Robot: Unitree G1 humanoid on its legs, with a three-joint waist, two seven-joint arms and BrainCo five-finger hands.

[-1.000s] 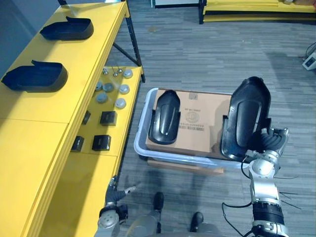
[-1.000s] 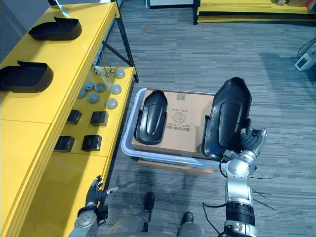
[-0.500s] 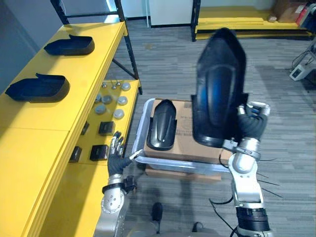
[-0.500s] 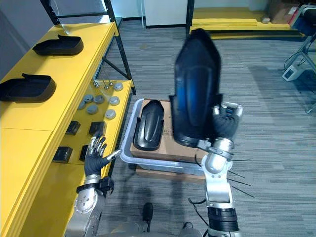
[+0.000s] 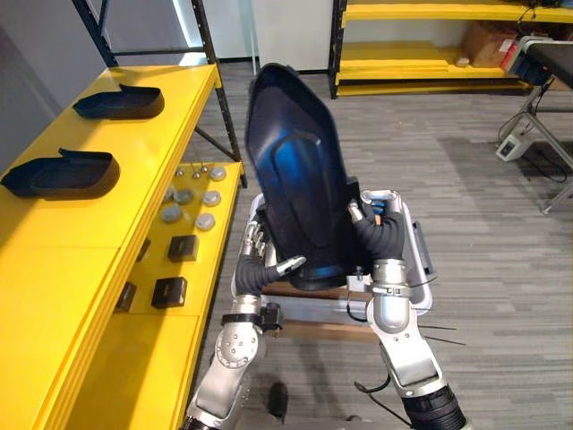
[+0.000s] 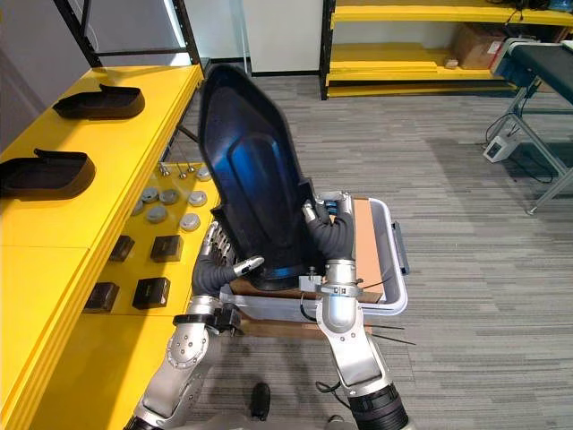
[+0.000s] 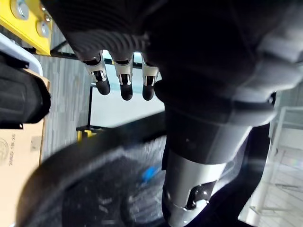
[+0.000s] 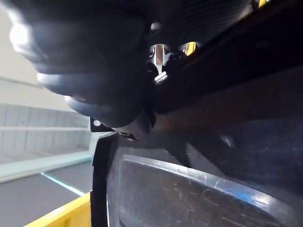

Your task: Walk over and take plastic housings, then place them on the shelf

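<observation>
1. Step in hand: the carrying step. The robot is holding a large black housing upright in front of its chest, above the grey bin.
2. The right hand is gripping the housing at its lower right edge, fingers wrapped round the rim.
3. The left hand is resting at the lower left edge with straight fingers and the thumb stretched onto the shell. It is steadying the housing, not clasping it.
4. A spare housing is lying on the cardboard box inside the bin.
5. Next move, as a judgement: the robot is facing the bin, so it needs to turn to its left and lower the housing flat onto the top board of the yellow shelf. The bare stretch nearest the robot looks the likeliest spot.
6. Surface: two stored housings are lying well apart on the top board. On the lower board, grey discs are sitting beyond small black blocks.
7. Room: a grey striped floor is running back to more yellow racks along the far wall.
</observation>
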